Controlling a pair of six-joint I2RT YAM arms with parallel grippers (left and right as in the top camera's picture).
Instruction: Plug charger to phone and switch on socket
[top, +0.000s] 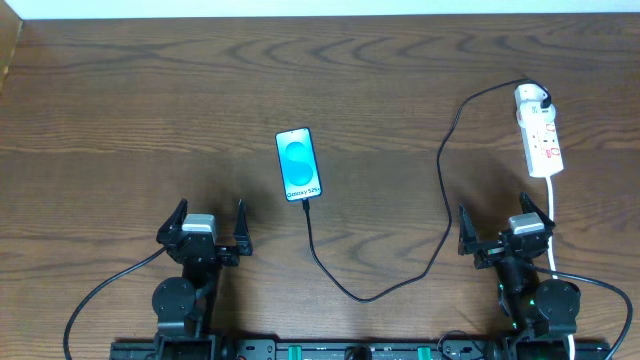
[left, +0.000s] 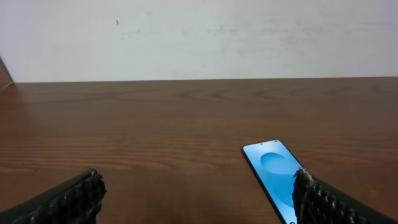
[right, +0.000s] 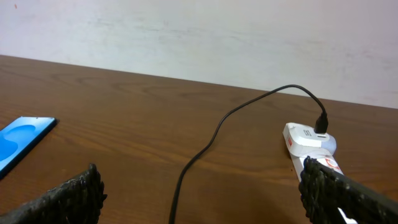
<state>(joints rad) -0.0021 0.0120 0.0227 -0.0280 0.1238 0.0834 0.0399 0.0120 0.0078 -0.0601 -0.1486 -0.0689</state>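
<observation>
The phone (top: 299, 164) lies flat at mid-table with a bright blue screen; it also shows in the left wrist view (left: 273, 171) and at the left edge of the right wrist view (right: 18, 140). The black charger cable (top: 400, 285) runs from the phone's near end in a loop up to its white plug head (top: 531, 98), seated in the far end of the white socket strip (top: 542, 140). The strip also shows in the right wrist view (right: 311, 146). My left gripper (top: 204, 230) is open and empty near the front edge. My right gripper (top: 505, 228) is open and empty, just in front of the strip.
The strip's white cord (top: 553, 215) runs down past my right gripper toward the front edge. A white wall (left: 199, 37) stands behind the table's far edge.
</observation>
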